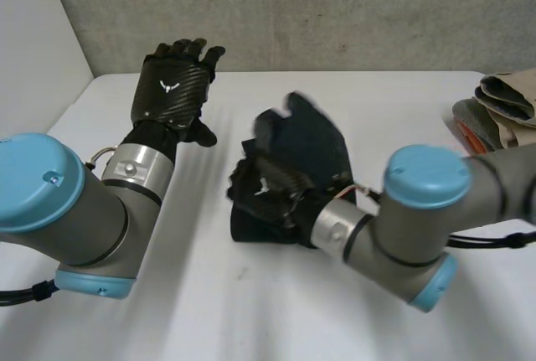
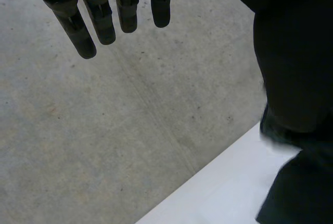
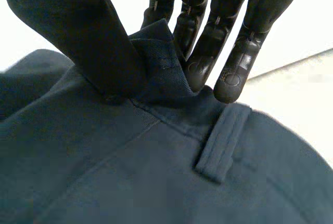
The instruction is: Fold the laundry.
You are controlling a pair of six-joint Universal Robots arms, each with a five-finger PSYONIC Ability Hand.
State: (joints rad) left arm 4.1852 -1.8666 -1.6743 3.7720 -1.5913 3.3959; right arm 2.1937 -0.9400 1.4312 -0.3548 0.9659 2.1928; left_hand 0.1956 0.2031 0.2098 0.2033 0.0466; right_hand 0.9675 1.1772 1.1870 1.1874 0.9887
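**Trousers Pinched at the Waistband, Left Robot Hand Free**

A pair of dark blue trousers [image 1: 314, 143] was seen near the middle of the desk [image 1: 251, 311], bunched and partly lifted. The waistband was clamped by the right robot hand [image 1: 272, 189]. In the right wrist view, a fold of the band was pinched between the thumb [image 3: 93, 37] and the fingers [image 3: 237, 68], just beside a belt loop [image 3: 221, 138]. From that grip the cloth was seen to run away toward the back wall [image 1: 335, 9]. The long axis of the trousers was therefore judged to lie roughly front to back, though the crumpling made this uncertain. The legs could not be told apart.

The left robot hand [image 1: 172, 85] was held raised to the left of the trousers and well apart from them, its fingers straight and nothing in it. A pile of other clothes [image 1: 502, 110] was set at the desk's edge, far to the right of the trousers.

The coming move was judged to turn on that gap. The trousers lay to the right of the free hand, and the waistband end was being folded over by the right robot hand alone. The right robot hand was the nearer, being on the cloth itself.
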